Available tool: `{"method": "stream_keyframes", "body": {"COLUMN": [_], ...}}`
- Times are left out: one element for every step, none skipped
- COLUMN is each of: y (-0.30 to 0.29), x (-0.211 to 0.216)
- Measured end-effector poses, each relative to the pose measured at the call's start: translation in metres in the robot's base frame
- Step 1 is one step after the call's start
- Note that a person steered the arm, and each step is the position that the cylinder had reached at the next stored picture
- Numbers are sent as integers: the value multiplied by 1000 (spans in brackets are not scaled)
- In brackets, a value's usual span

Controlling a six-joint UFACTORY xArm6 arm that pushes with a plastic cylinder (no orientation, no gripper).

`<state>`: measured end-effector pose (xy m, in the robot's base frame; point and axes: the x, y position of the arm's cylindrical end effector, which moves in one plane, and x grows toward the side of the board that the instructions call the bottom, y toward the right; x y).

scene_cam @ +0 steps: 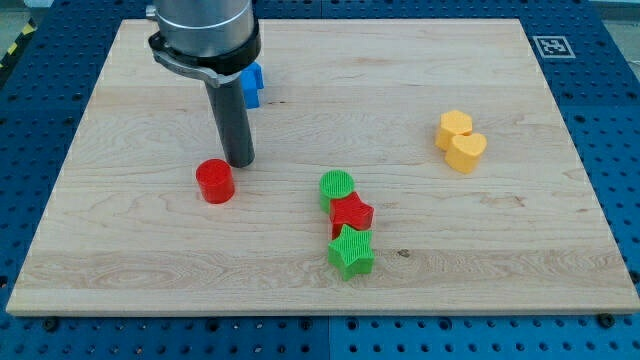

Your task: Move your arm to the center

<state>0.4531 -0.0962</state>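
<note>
My tip (238, 162) rests on the wooden board (150, 250) left of the middle. It stands just above and to the right of a red cylinder block (215, 181), close to it. A blue block (250, 82) sits behind the rod near the view's top, partly hidden by the arm. Near the board's middle a green cylinder (337, 187), a red star (351, 213) and a green star (351, 252) lie in a touching column. The tip is well to the left of this column.
Two yellow blocks, a hexagon-like one (453, 127) and a heart (466, 151), touch each other at the view's right. A fiducial tag (553, 46) lies past the board's top right corner. A blue perforated table (610, 150) surrounds the board.
</note>
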Motion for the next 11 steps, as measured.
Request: {"method": "stream_keyframes", "body": {"y": [4, 9, 12, 17, 21, 28, 34, 40, 44, 49, 54], "x": [0, -1, -2, -2, -4, -8, -13, -16, -21, -24, -28]}}
